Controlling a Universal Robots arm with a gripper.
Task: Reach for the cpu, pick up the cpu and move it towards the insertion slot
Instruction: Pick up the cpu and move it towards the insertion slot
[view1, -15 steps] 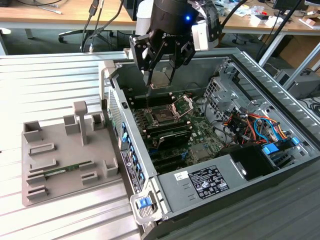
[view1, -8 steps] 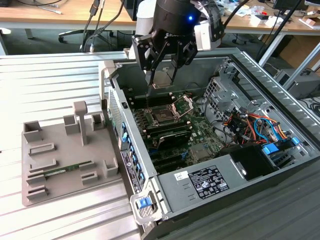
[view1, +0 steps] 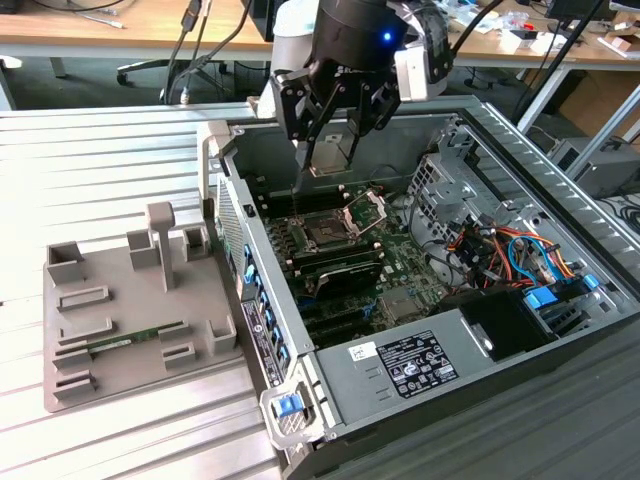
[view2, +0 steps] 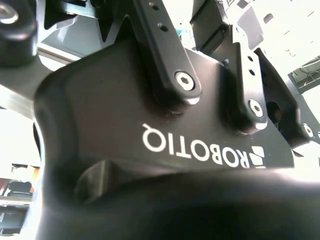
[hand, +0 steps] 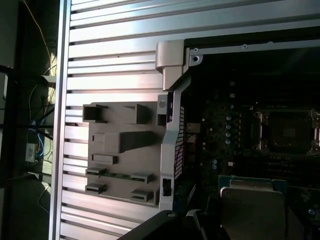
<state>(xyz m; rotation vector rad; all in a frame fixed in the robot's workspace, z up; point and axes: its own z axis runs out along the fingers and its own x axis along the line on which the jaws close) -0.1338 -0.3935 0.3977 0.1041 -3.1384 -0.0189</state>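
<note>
One claw (view1: 330, 150) hangs in the upper middle of the exterior view, above the open computer case (view1: 560, 160), its black fingers pinching the cpu (view1: 335, 152), a pale flat square held off the board. Below it and a little toward the frame's right, the insertion slot (view1: 330, 232) sits near the centre of the green motherboard (view1: 400, 262), its silver clamp frame (view1: 366, 213) swung up and open. The cpu is clear of the slot, not touching it. In the first wrist view the cpu (hand: 252, 210) fills the lower right corner, with the slot (hand: 286, 131) at the right edge, in shadow. Left of the case, the grey plastic tray (view1: 110, 335) rests on the ribbed metal counter (view1: 100, 170), a green memory stick (view1: 135, 338) lying in one of its recesses.
</note>
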